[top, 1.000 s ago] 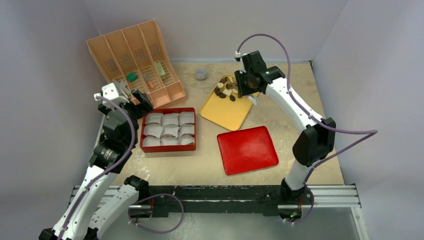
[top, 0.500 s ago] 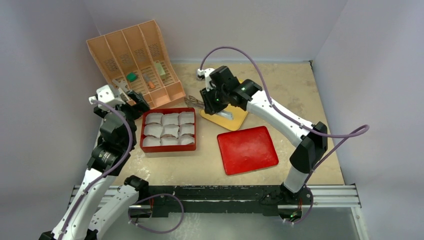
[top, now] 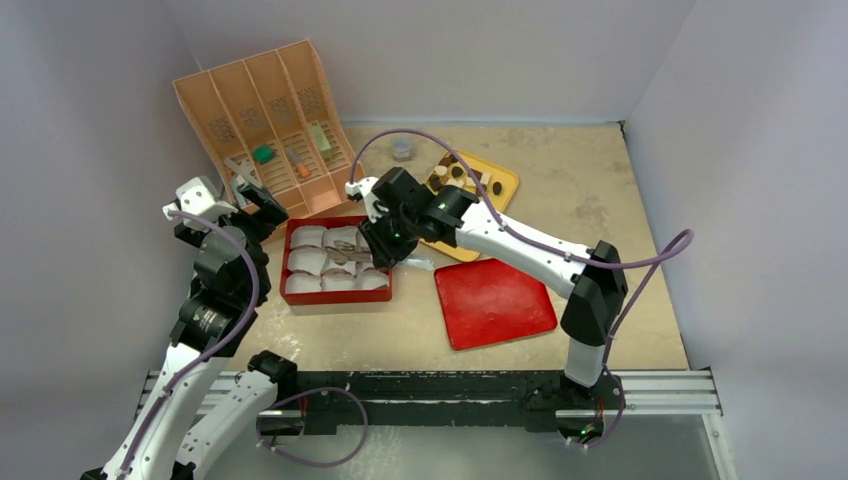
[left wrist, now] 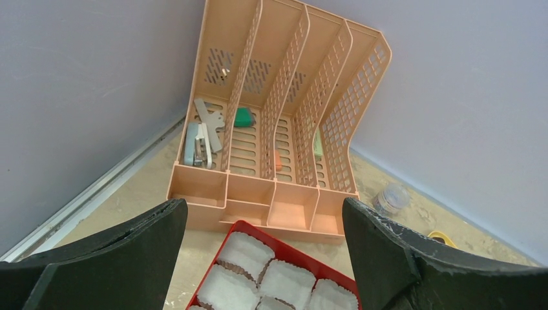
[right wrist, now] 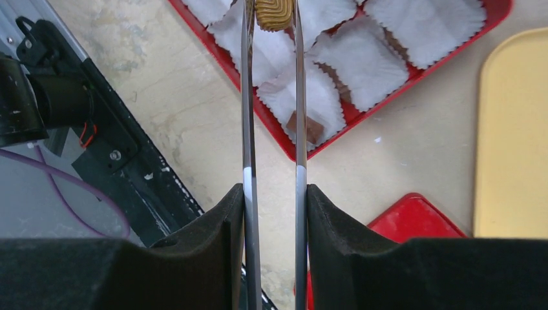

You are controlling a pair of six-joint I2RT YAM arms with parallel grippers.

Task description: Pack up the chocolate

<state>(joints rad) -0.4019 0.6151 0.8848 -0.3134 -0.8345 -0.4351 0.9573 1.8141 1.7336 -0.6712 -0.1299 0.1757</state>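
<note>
**Step in hand: transfer of one piece to the box.**

The right hand [right wrist: 271, 216] is closed on the shanks of the thin metal tongs [right wrist: 247, 129]. One tan ridged chocolate piece [right wrist: 274, 11] is pinched between the tong tips. The piece is held above the red square tray [top: 337, 299], over the white crinkled paper cups [right wrist: 381, 58] near the tray's middle, and is not yet set down. The tips lie at the upper edge of the wrist view, so the exact cup beneath them cannot be told.

One dark brown squarish chocolate piece [right wrist: 311, 129] is already seated in a cup. The remaining chocolate pieces [top: 455, 175] are gathered on the yellow plastic tray [top: 505, 186], well apart from the tongs. A flat red lid [top: 495, 300] lies on the sandy table [top: 620, 200], to the right of the red tray.

The left hand [left wrist: 265, 236] is spread wide and grips nothing. It is held beside the tray's far left corner, facing the peach slotted desk organiser [left wrist: 284, 129].

**Next move (judgement).**

1. The tong tips are to be lowered into an unfilled cup.
2. The right hand's squeeze is to be eased only enough for the blades to spring apart.
3. The tongs are to be lifted straight up, since the light paper cups are likely to shift if brushed.
</note>
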